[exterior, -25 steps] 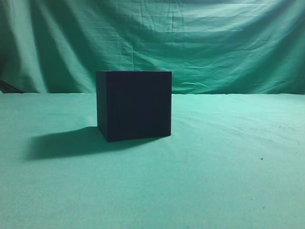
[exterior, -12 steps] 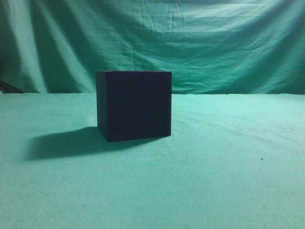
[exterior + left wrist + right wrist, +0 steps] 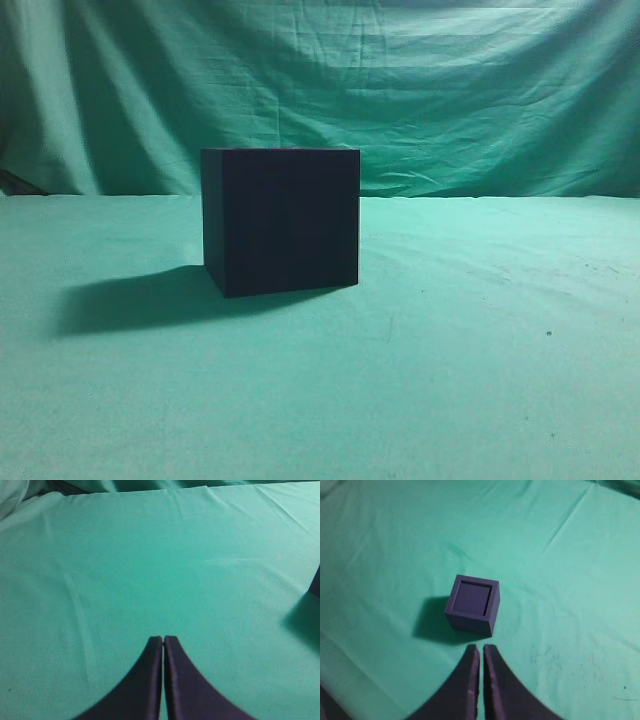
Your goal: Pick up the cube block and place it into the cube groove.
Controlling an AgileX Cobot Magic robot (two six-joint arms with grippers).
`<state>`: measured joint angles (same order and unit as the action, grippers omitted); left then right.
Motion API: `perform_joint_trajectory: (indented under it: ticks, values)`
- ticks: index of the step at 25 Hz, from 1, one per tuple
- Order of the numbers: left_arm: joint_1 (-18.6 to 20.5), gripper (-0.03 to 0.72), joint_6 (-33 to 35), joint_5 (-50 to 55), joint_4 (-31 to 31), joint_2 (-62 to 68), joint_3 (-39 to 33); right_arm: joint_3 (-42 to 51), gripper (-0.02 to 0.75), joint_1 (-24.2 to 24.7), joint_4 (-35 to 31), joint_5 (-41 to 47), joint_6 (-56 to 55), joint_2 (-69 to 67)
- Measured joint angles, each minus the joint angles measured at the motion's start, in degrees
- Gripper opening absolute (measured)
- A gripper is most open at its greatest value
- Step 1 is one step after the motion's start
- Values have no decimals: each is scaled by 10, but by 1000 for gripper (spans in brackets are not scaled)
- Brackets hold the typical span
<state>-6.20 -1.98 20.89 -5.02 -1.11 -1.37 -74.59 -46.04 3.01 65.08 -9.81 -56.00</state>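
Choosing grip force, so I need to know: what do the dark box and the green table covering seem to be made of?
The dark box looks rigid, probably plastic or painted wood, matte: sharp straight edges, flat faces, no glare, a square recess in its top. The green covering is woven cloth: it shows creases and folds, and hangs in drapes behind the table.

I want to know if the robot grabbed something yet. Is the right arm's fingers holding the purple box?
No. The right gripper has its fingers pressed together with nothing between them, and the purple box sits apart on the green cloth.
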Motion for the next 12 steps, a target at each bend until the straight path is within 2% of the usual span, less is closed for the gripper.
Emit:
perform_joint_trajectory:
  ticks: [6, 10, 11, 12]
  values:
    - [0, 0, 0, 0, 0, 0, 0, 142, 0, 0, 0, -109, 0, 142]
    - [0, 0, 0, 0, 0, 0, 0, 163, 0, 0, 3, -92, 0, 214]
    - [0, 0, 0, 0, 0, 0, 0, 164, 48, 0, 6, -87, 0, 224]
    - [0, 0, 0, 0, 0, 0, 0, 164, 48, 0, 10, -83, 0, 235]
